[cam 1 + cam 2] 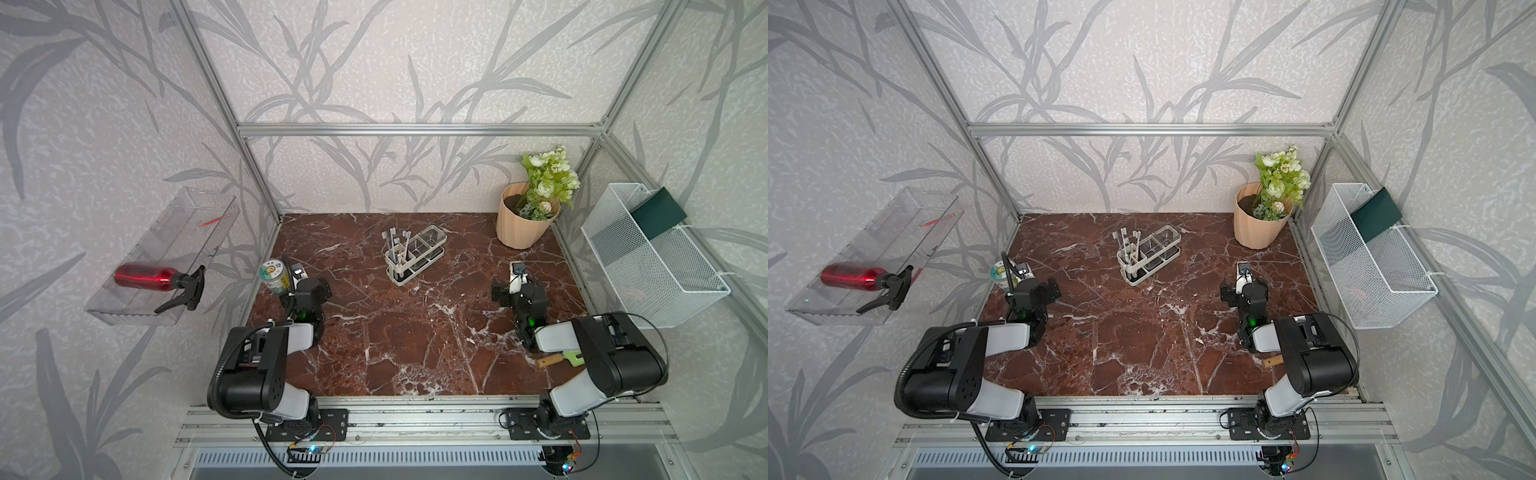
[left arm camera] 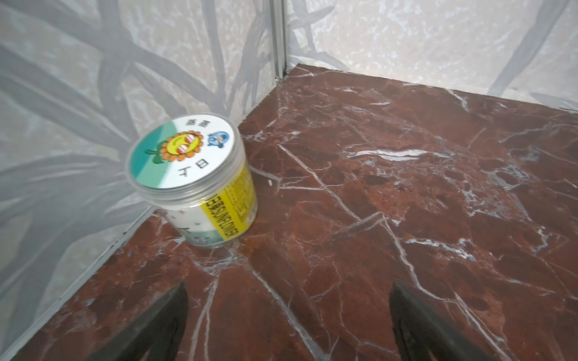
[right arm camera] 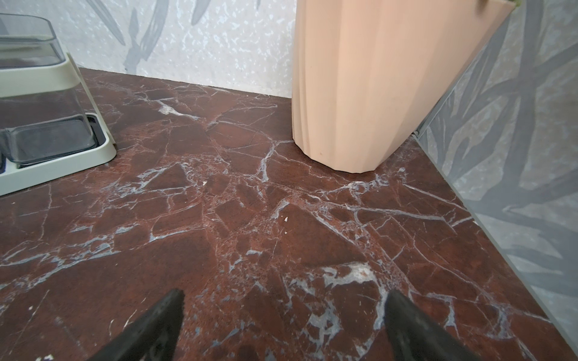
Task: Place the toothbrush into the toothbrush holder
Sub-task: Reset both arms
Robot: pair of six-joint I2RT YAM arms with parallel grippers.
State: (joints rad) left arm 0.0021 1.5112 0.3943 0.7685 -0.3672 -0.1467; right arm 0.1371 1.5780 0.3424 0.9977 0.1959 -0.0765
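While the left gripper (image 2: pixel 287 286) and right gripper (image 3: pixel 284 293) hold empty fingers apart, white toothbrushes (image 1: pixel 395 248) stand in the white-framed clear toothbrush holder (image 1: pixel 422 251).

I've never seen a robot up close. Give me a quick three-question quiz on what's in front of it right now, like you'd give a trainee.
1. True or false: the left claw and the right claw are both open and hold nothing.
2. The toothbrushes stand in:
A. the peach flower pot
B. one end compartment of the toothbrush holder
C. the white mesh basket
3. What colour is the spray bottle lying on the clear wall shelf?

Key: 1 true; 2 B; 3 red.
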